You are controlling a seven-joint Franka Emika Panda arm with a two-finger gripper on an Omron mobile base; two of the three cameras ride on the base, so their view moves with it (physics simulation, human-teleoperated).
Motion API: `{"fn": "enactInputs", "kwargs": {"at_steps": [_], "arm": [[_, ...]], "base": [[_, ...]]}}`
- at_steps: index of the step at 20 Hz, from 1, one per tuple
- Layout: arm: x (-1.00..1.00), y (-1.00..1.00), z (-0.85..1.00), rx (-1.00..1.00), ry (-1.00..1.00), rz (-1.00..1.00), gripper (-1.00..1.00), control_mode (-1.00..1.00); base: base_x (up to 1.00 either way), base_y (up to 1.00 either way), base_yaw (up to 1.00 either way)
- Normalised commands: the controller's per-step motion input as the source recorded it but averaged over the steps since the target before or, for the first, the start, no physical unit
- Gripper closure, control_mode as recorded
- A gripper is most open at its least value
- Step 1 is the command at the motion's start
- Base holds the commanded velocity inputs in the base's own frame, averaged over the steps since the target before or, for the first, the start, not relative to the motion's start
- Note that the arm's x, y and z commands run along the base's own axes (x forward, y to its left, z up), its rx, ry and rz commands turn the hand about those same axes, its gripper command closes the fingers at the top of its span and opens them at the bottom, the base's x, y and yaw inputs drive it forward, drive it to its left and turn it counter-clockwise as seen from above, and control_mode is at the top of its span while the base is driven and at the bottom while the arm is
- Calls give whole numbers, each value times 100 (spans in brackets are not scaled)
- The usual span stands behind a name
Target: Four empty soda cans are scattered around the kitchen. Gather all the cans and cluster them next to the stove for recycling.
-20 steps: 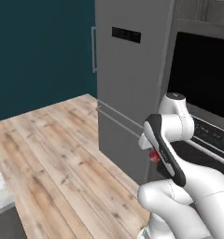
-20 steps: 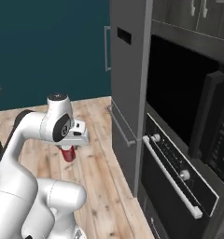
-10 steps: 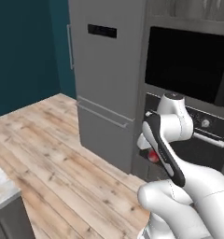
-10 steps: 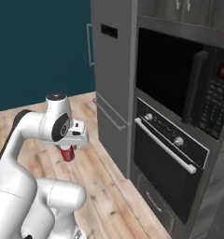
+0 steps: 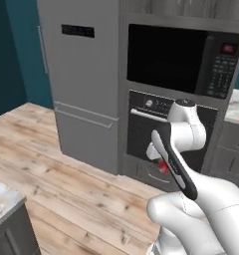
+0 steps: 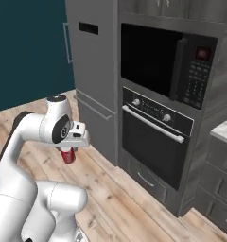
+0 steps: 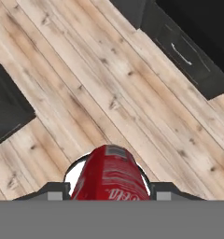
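Between jaws: soda can, apparently clamped, above wood floor.

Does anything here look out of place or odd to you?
Nothing looks spilled or damaged. The one unusual sight is a red soda can hanging in the gripper above the wooden floor, in front of the built-in oven. It is held, not dropped.

From behind the arm, left and right, we face the wall oven both share; our hand camera looks down, well above floorboards.
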Motion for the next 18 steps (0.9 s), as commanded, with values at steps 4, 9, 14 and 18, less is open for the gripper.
{"fn": "enactInputs", "kwargs": {"at_steps": [4,9,14,18], "arm": [[0,0,0,0,0,0,100,100],[0,0,0,0,0,0,100,100],[0,0,0,0,0,0,100,100],[0,0,0,0,0,0,100,100]], "base": [[-53,17,-39],[-41,10,-40],[-30,0,-43],[-25,0,-44]]}}
